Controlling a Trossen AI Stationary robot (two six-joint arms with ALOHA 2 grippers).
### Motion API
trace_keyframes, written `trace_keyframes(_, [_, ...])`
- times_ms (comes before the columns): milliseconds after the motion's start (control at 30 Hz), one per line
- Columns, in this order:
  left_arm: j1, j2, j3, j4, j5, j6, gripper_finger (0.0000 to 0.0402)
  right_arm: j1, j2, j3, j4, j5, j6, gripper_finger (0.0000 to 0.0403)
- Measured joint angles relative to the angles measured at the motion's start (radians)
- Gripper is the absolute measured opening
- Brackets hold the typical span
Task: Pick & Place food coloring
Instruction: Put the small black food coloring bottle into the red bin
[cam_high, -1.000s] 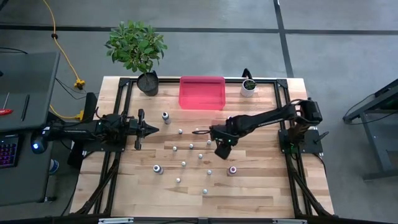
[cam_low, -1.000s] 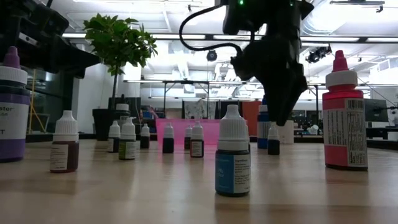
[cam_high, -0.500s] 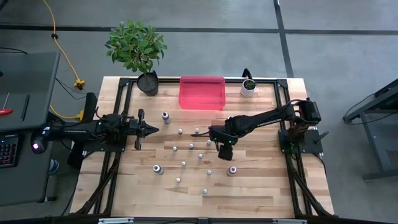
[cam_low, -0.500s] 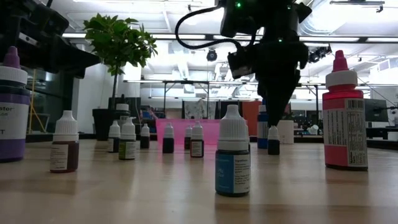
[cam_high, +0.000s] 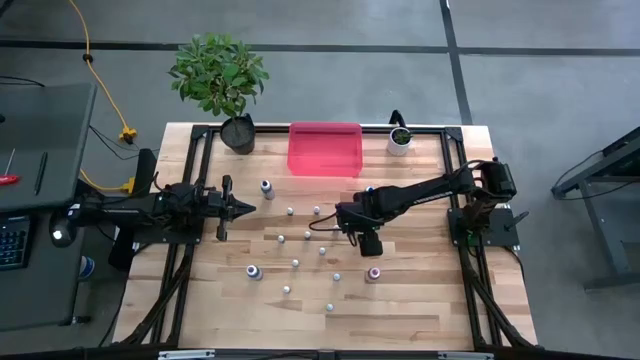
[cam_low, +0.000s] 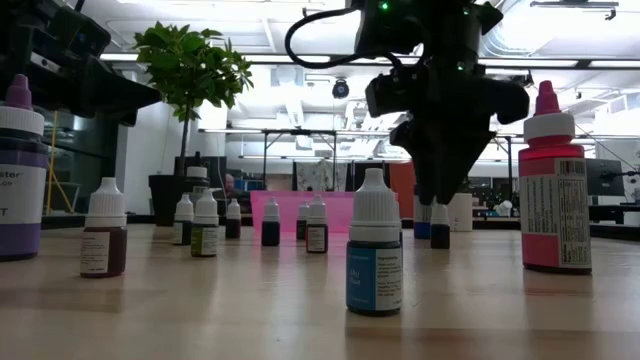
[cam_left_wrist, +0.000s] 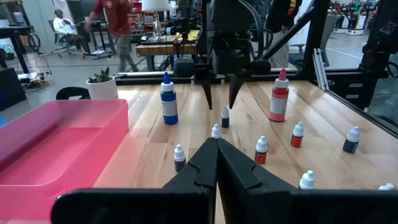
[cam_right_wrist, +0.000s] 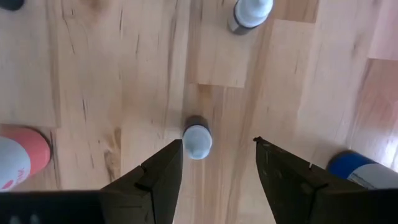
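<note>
Several tiny food coloring bottles stand upright on their bases across the wooden table (cam_high: 420, 300). A larger blue one (cam_high: 266, 187), a purple one (cam_high: 253, 271) and a red one (cam_high: 374, 272) stand among them. My right gripper (cam_right_wrist: 217, 146) is open and points straight down over a small dark bottle with a white cap (cam_right_wrist: 197, 140). That bottle sits just ahead of the gap between the fingers and is not touched. In the low view the right gripper (cam_low: 433, 195) hangs above that bottle (cam_low: 439, 226). My left gripper (cam_high: 250, 207) is shut and waits at the table's left side.
A pink tray (cam_high: 325, 148) sits at the far edge, with a leafy potted plant (cam_high: 220, 75) to its left and a small white pot (cam_high: 399, 140) to its right. Another small bottle (cam_right_wrist: 252, 11), the red one (cam_right_wrist: 17, 158) and the blue one (cam_right_wrist: 367, 171) stand around the right gripper.
My right gripper has turned about its wrist and straightened from a tilt until it points straight down. It has stayed over the same small bottle near the table's middle. No bottle has moved.
</note>
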Motion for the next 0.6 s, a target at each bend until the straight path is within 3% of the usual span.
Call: trace_keyframes(600, [0.0, 0.0, 0.0, 0.0, 0.0, 0.0, 0.0, 0.006, 0.0, -0.051, 0.067, -0.015, 0.03, 0.0192])
